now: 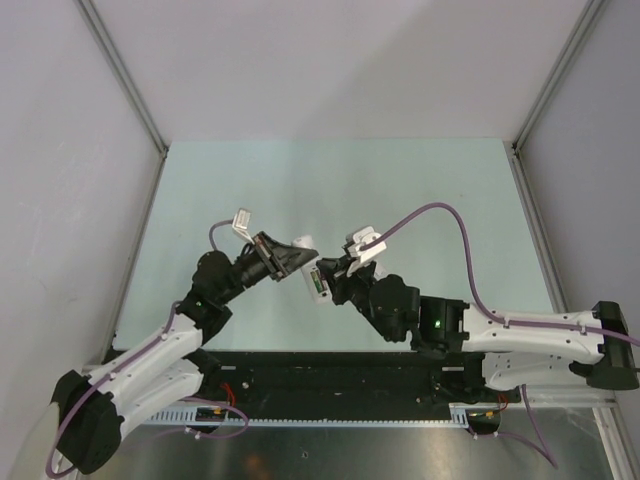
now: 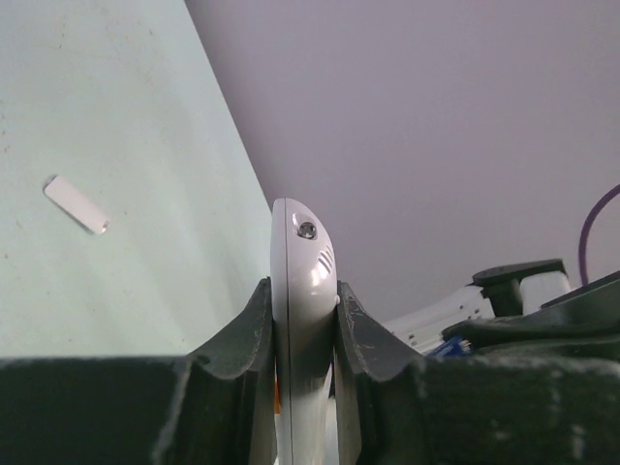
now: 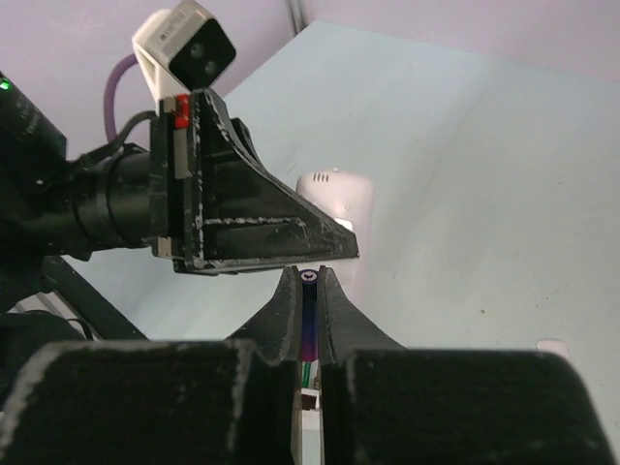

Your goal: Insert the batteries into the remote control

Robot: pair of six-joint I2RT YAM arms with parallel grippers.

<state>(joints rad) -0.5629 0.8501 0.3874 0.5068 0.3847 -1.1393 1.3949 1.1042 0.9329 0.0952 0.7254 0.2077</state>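
Hanging in mid-air, the remote control (image 2: 300, 242) is squeezed from front to back by the left pincer (image 2: 302, 300), whose jaws press flat against the white shell. Held like this, clear of the counter (image 1: 420, 190), its back is likely turned toward the other arm so the battery recess can be reached, though only part of the recess shows in the right wrist view. Just beside it, the purple-blue battery (image 3: 307, 329) sits lengthwise in the narrow slot of the right pincer (image 3: 308, 281), which is clamped on it with only a thin strip of the cell showing. Gripping it by the sides leaves the tip free, which suits sliding the cell end-first into its bay. A fleck of green (image 1: 318, 284) on the remote in the overhead view may be the other battery already seated, but too little shows to be sure. The two pincers meet nose to nose above the middle of the counter, so the step in hand looks like lining the cell up with the recess. Well apart on the counter lies a small flat white strip (image 2: 76, 204), probably the battery cover, left off until both cells are in.
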